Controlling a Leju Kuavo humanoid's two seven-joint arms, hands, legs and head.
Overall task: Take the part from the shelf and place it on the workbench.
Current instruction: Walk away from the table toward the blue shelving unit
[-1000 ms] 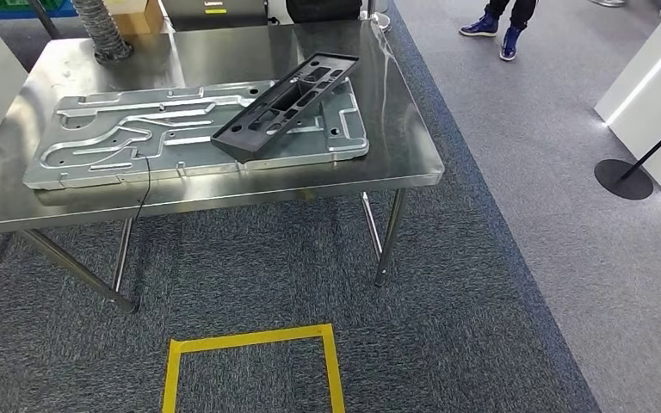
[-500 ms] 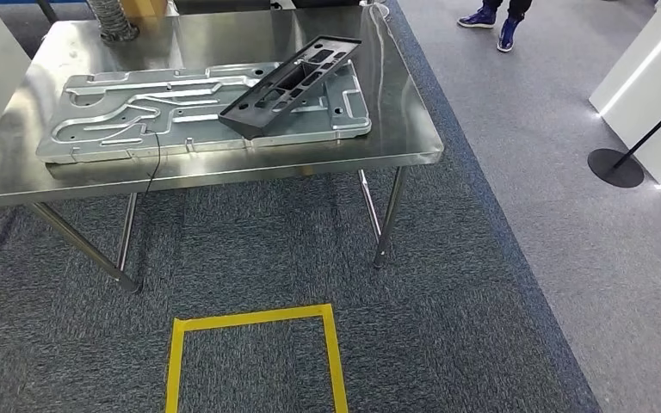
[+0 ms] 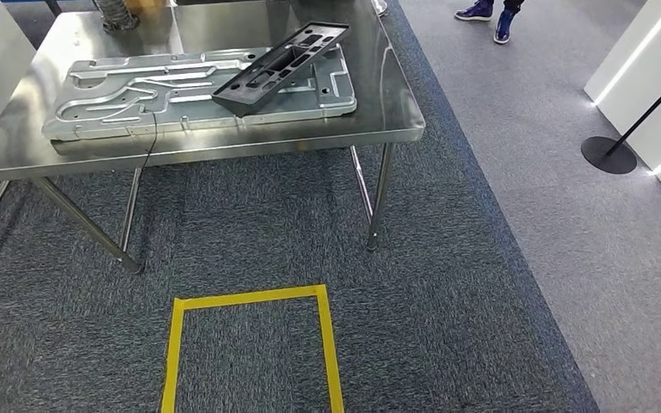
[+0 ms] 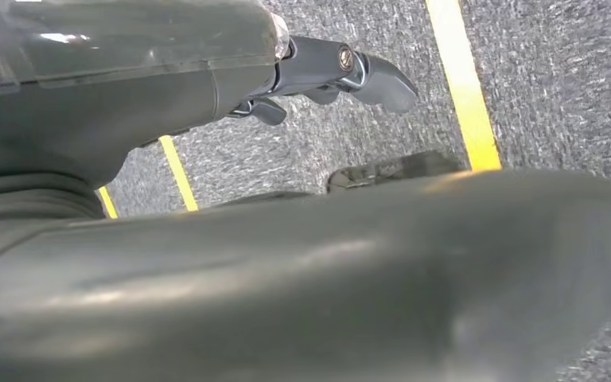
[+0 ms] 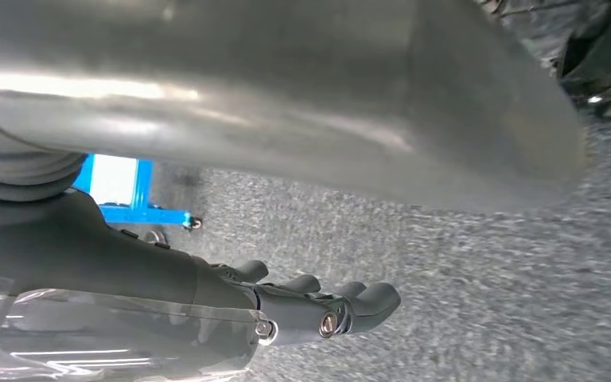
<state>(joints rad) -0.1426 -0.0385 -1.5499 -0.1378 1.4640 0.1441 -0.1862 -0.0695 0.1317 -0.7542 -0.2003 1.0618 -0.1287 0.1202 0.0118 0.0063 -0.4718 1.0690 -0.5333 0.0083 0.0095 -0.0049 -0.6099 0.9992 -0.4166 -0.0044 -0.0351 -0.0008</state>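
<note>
Stainless steel workbench point(image 3: 400, 120) with thin tube legs is the landmark here, so everything's placed off that. On it lies a big flat silver metal plate with milled channels point(image 3: 120, 95), and the black flat plastic part with rectangular cutouts point(image 3: 280, 67) sits across the plate's right end, tilted, its far end raised off the plate. A thin black cable point(image 3: 149, 142) runs off the plate and drops over the bench's near edge. At the bench's far left corner there's the base of a grey ribbed hose point(image 3: 116, 15).

In front of the bench, on the dark blue-grey carpet point(image 3: 250, 232), is a yellow tape square point(image 3: 250, 344). Right of the bench the floor turns to lighter grey carpet point(image 3: 559, 206), with a black round stanchion base point(image 3: 608, 155) and a white wall panel point(image 3: 645, 77) further out. Beyond the bench's far right corner you can see a person's blue shoes point(image 3: 488, 15).

Left hand point(image 4: 318, 76) hangs over the carpet next to a yellow tape line, fingers loosely apart, nothing in it. Right hand point(image 5: 318, 306) same deal, fingers stretched out side by side over the carpet, not holding anything.
</note>
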